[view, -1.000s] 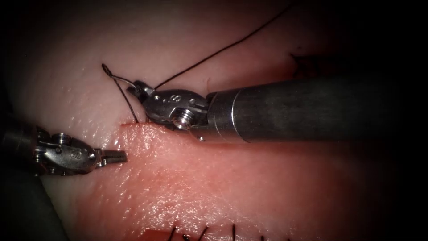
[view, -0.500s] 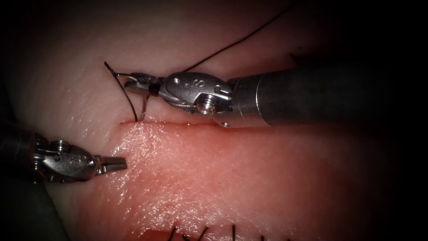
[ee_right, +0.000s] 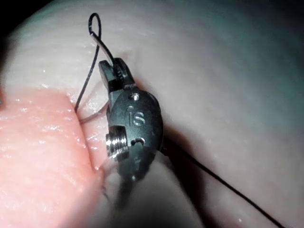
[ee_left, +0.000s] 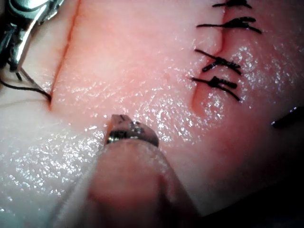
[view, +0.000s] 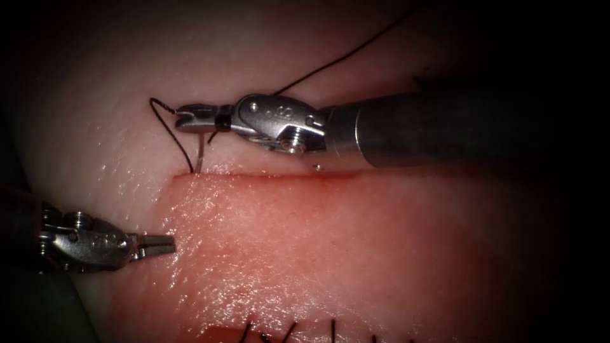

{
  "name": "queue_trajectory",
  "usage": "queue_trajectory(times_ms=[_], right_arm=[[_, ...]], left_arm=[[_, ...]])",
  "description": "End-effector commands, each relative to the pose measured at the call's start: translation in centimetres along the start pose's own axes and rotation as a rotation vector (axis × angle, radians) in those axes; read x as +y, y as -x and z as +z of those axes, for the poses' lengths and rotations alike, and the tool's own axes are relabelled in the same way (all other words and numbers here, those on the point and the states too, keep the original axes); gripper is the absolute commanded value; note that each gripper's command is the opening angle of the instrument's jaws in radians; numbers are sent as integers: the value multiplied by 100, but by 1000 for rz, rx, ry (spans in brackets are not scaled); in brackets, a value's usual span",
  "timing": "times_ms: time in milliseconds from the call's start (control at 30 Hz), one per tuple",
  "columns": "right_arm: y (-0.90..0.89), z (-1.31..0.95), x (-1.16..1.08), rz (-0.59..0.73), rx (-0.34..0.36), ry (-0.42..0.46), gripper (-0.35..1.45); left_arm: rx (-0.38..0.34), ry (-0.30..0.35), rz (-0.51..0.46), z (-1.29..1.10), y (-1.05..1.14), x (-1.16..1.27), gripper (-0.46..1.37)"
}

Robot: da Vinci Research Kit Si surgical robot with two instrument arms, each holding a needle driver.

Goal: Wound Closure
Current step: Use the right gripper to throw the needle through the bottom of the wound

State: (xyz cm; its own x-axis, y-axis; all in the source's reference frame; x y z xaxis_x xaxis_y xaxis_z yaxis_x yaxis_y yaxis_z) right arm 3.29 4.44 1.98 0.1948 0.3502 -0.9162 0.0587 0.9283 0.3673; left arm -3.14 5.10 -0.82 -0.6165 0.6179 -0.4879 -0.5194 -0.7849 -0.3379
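The right arm's tool (view: 190,118) reaches in from the right edge to the upper left of the endoscope frame, its jaws closed on the curved needle (view: 199,154) near the tail end, where the thread (view: 166,130) is attached. From that hold the needle's visible shaft drops almost straight down and meets the tissue (view: 305,254) at the left end of the cut (view: 267,176) — its point is out of sight there, so the needle is in the tissue at the cut's upper lip. The thread makes a small loop just left of the jaws, runs down beside the needle to the same spot, and a second strand trails off toward the upper right of the frame. The left arm's tool (view: 159,242) lies at lower left, well apart from the needle, jaws together and holding nothing, pointing right over the tissue below the cut. The relation that matters — the needle's long axis stands nearly upright between the right tool's jaws above and the cut's end below, and the right tool is far the nearer. Dark stitches (ee_left: 216,61) close another cut on the same tissue.
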Motion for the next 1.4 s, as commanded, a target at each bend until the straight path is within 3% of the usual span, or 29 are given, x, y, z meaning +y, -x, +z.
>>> queue_trajectory(times_ms=[33,267,533,800,1000,1100,1400], right_arm=[[-3,-1,3,-29,-15,9,-35],[-7,1,0,-57,-14,-35,-35],[7,14,-4,35,145,-63,-35],[11,23,6,148,236,-56,-35],[10,23,22,188,233,-38,-35],[7,18,29,192,195,-48,-35],[8,17,34,232,189,-163,-35]], left_arm=[[0,4,1,0,0,0,-35],[0,3,0,3,-2,-3,-35],[2,-3,2,10,1,0,-35],[1,-7,17,12,12,7,-35],[4,-6,13,19,20,6,-35],[2,-5,10,23,21,3,-35],[4,-2,9,28,17,-1,-35]])
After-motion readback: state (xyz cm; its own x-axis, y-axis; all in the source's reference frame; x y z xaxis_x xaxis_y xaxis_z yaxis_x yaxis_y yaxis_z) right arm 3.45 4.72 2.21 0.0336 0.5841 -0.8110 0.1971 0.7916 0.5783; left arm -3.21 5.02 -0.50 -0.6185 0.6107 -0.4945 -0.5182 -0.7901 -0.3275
